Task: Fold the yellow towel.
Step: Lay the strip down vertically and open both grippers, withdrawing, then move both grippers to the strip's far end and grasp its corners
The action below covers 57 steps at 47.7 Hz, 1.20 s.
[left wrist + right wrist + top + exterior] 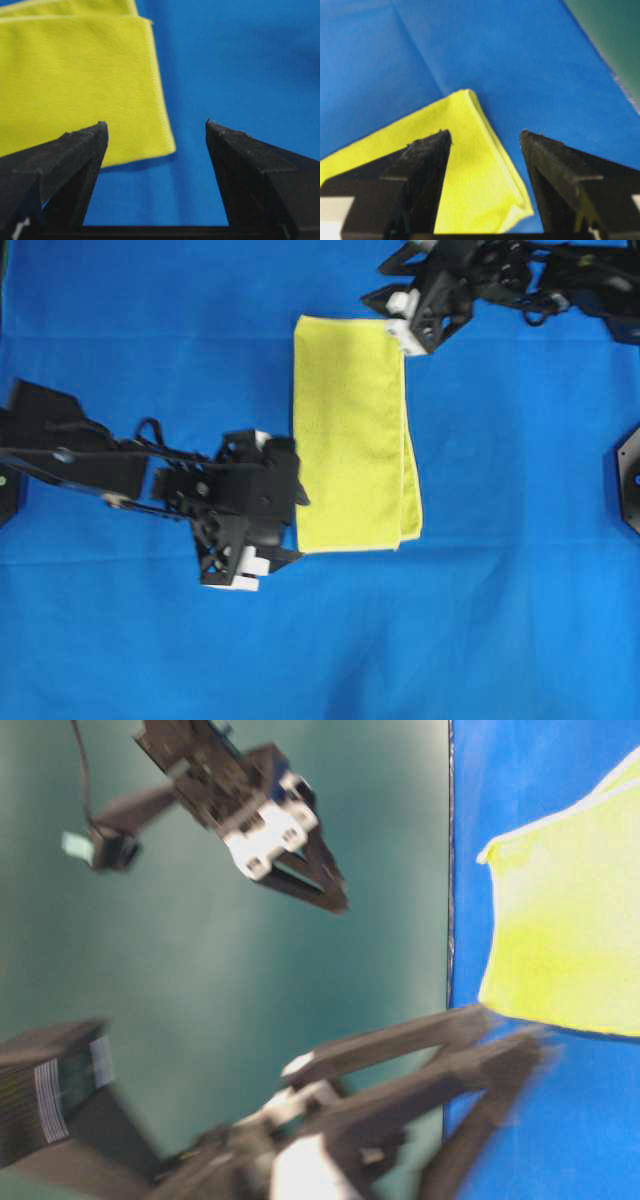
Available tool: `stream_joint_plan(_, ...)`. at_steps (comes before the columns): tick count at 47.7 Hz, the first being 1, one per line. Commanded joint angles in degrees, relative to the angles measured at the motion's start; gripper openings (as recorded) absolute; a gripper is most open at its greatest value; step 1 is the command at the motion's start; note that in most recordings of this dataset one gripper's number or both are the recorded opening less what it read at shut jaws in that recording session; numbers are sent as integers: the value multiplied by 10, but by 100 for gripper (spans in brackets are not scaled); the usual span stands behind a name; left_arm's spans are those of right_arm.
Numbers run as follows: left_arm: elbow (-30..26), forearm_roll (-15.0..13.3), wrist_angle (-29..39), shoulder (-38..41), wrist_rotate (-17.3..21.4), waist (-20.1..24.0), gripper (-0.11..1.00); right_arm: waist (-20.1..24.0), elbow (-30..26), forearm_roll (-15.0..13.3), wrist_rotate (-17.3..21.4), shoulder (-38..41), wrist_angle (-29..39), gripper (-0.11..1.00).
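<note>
Overhead, the yellow towel (352, 435) lies folded into a tall rectangle near the middle of the blue cloth (500, 620) that covers the worktop, its lower layer peeking out as a thin strip along the right edge. Only this view shows the whole outline and both arms at once: the left hand (262, 508) sits at the towel's lower left edge, and the right hand (408, 318) at its upper right corner.

The left wrist view adds what the overhead cannot: the left hand (156, 125) is released, jaws spread wide with nothing between them, above the towel's (75, 85) near corner and its pale stitched hem. A second hemmed layer shows behind the first at the top of that picture. The right wrist view likewise shows the right hand (485, 134) released and empty, framing the towel's (470, 170) folded corner, where two layers meet in a soft rounded crease.

The table-level view is blurred; it shows both hands raised against a green backdrop (200, 1000), and the towel (570, 920) as a bright patch on the blue.

Blue cloth lies bare and wide below, left and right of the towel. The towel looks thin, matte and finely napped; the blue cloth is smooth with faint crease lines.
</note>
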Motion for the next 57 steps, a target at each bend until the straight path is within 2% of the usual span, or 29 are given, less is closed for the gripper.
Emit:
stream_joint_plan(1, 6, 0, -4, -53, 2, 16, 74, 5, 18, -1, 0, -54, -10, 61)
stream_joint_plan(6, 33, 0, -25, -102, 9, 37, 74, 11, 57, -2, 0, -98, -34, 61)
stream_joint_plan(18, 135, 0, -173, -202, 40, 91, 74, 16, 158, -2, 0, -222, -89, 60)
stream_joint_plan(28, 211, 0, -268, -238, 44, 118, 73, 16, 244, 1, 3, -293, -145, 60)
stream_joint_plan(33, 222, 0, -296, -235, 43, 122, 73, 16, 254, 3, 4, -301, -159, 60)
stream_joint_plan(57, 213, 0, -297, -224, 44, 128, 73, 17, 239, 5, 5, -278, -158, 60)
